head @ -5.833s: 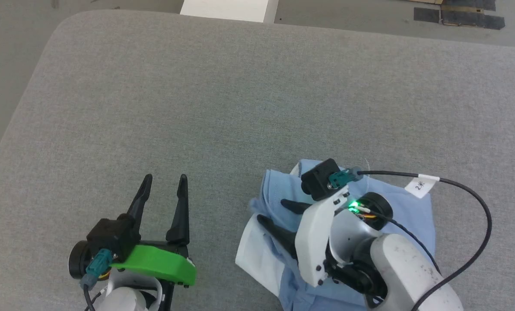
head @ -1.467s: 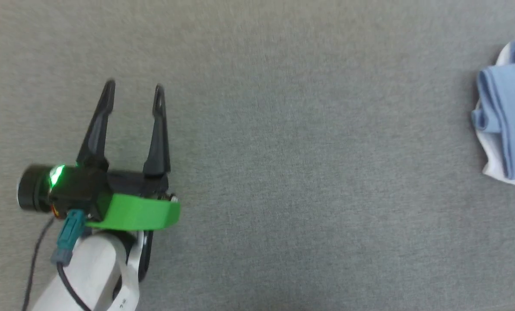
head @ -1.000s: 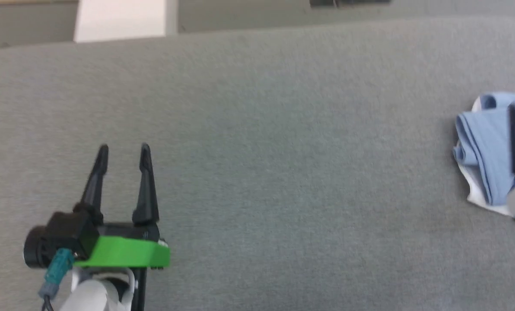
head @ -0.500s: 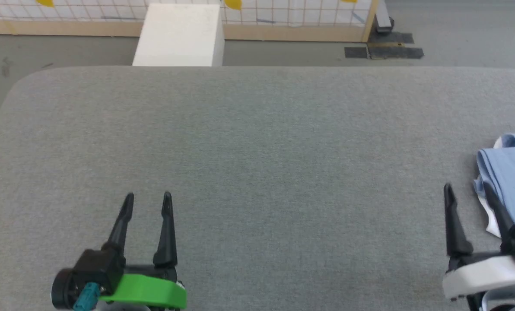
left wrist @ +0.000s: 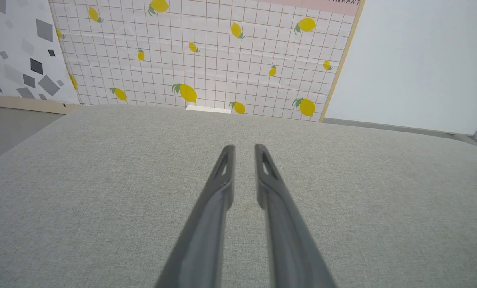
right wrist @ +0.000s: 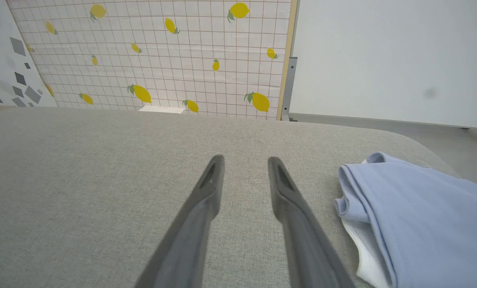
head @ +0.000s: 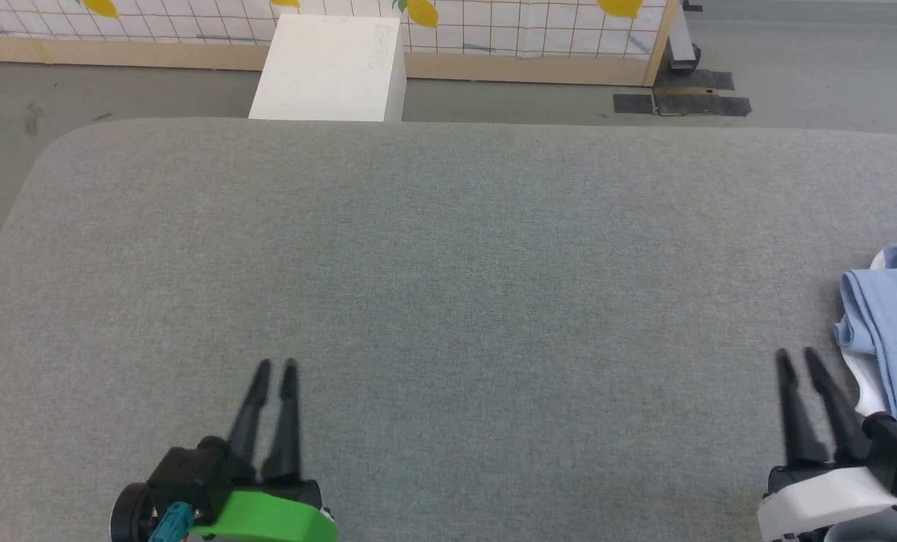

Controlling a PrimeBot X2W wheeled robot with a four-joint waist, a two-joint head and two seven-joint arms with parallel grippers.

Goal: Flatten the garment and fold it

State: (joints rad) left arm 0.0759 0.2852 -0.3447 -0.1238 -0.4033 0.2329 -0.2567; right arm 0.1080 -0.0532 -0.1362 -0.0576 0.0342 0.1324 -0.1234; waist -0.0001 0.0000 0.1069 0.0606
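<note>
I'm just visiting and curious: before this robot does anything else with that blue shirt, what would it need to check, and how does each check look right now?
1. Left gripper empty: ok, fingers slightly apart over the table.
2. Right gripper clear of the garment: ok, beside it, not touching.
3. Garment folded: ok, a compact stack.
4. Edges aligned: not ok, white panel pokes out.
5. Garment wholly on table: cannot tell, it runs out of view.
</note>
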